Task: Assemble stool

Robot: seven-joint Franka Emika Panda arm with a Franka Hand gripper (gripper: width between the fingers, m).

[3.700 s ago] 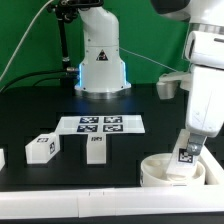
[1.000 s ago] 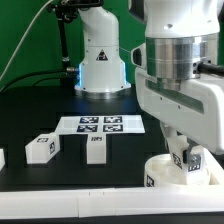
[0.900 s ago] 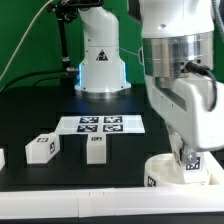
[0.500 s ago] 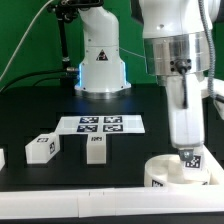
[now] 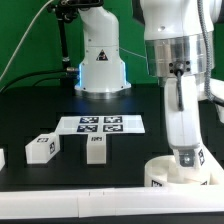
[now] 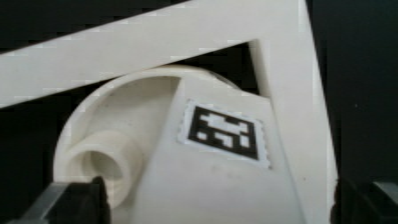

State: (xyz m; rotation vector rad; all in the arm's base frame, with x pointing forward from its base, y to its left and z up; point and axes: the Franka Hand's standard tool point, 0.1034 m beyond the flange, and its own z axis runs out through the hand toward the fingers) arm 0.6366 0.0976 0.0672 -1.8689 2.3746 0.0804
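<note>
The round white seat (image 5: 163, 173) lies at the front of the table, on the exterior view's right. One chunky white leg (image 5: 196, 158) with a black-and-white tag stands upright in it. My gripper (image 5: 190, 157) comes straight down over that leg. In the wrist view the tagged leg (image 6: 196, 130) fills the space between my two dark fingertips (image 6: 71, 203), which sit far apart at the picture's edges. My gripper (image 6: 217, 205) looks open around the leg. The socket under the leg is hidden.
Two loose tagged legs (image 5: 42, 148) (image 5: 96, 149) stand left of centre, and a third white piece (image 5: 2, 157) shows at the left edge. The marker board (image 5: 100, 124) lies behind them. A low white wall (image 5: 70, 205) runs along the front.
The wrist has turned over the seat and the arm's bulk has swung toward the exterior view's left. The fingers now stand wider around the leg. The leg stays upright in the seat.
</note>
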